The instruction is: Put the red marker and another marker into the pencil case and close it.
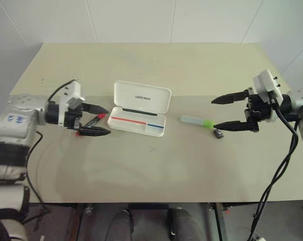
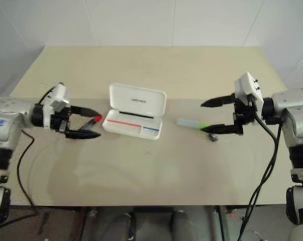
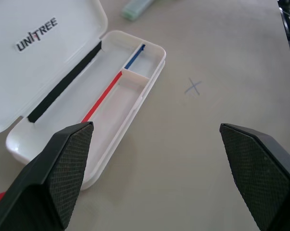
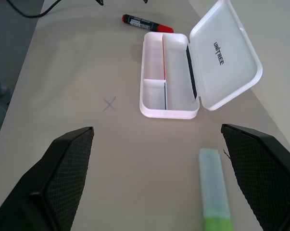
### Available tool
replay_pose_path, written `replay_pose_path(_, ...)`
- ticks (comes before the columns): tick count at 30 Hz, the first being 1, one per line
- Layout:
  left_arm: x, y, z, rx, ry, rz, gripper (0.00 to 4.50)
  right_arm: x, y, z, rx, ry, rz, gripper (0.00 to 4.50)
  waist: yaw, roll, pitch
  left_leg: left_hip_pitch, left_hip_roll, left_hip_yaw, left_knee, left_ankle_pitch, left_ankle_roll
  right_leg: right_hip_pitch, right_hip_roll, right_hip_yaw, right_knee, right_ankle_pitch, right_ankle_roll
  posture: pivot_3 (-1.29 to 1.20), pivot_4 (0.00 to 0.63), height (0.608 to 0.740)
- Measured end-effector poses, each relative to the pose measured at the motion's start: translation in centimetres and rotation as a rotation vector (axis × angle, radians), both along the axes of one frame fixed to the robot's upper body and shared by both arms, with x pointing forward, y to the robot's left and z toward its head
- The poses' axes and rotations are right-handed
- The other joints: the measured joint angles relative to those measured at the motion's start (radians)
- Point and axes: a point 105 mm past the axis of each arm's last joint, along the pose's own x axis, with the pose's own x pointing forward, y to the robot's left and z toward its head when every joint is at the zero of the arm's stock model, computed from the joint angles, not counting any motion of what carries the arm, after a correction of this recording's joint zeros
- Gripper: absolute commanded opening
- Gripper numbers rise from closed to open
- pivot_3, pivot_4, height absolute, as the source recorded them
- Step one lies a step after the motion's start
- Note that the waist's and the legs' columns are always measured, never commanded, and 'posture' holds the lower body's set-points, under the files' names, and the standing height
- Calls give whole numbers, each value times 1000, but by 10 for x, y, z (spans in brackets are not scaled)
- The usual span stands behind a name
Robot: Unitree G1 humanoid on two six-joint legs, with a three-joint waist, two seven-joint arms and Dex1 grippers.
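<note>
Evidently nothing packed yet: pencil case point(image 1: 141, 108) lies open between both grippers, white, tray striped red and blue, empty. Red marker point(image 4: 147, 23), black barrel, rests beneath left gripper point(image 1: 97, 120), jaws spread, not gripped. Mint-green marker point(image 4: 213, 189) lies beside right gripper point(image 1: 227, 112), likewise spread. Remaining: both insertions, lid closure.

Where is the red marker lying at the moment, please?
In the left eye view the red marker lies on the table, just left of the open pencil case, beneath the left gripper.
</note>
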Motion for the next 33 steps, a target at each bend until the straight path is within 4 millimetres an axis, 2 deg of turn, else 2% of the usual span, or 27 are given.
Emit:
replay_pose_path(5, 13, -12, -17, 57, 29, -79, 4500, -9, -7, -2, -15, 5, -23, 4476, 1, 0, 0, 0, 0, 2, 1, 0, 0, 0, 0, 1, 0, 1, 1, 0, 150, 740)
replay_pose_path(12, 25, -21, -24, 106, -4, -108, 4500, -17, -10, -4, -11, 12, -50, 4476, 3, -1, 0, 0, 0, 3, 3, 0, 1, 0, 0, 2, 0, 1, 2, 0, 150, 740)
replay_pose_path(22, 29, -28, -41, 156, 3, -137, 4500, -22, -13, -4, -8, 14, -80, 4476, 4, -1, 1, 0, 0, 3, 3, -1, 1, 0, 0, 2, 0, 2, 3, 0, 150, 740)
replay_pose_path(25, 33, -29, -56, 226, -16, -133, 3895, -24, -11, -4, -14, 9, -72, 4500, 4, -1, 1, 0, 0, 3, 3, -1, 1, 0, -1, 2, 0, 2, 3, 0, 150, 740)
replay_pose_path(26, 36, -29, -61, 251, -31, -123, 3572, -24, -12, -4, -11, 9, -76, 4500, 4, -1, 1, 0, 0, 3, 3, -1, 1, 0, -1, 2, 0, 2, 3, 0, 150, 740)
replay_pose_path(33, 51, -36, -57, 294, -101, -67, 1206, -25, -14, -3, -4, 10, -97, 4500, 5, -2, 0, 0, 0, 3, 5, -1, 1, 0, -1, 3, 0, 4, 4, 0, 150, 740)
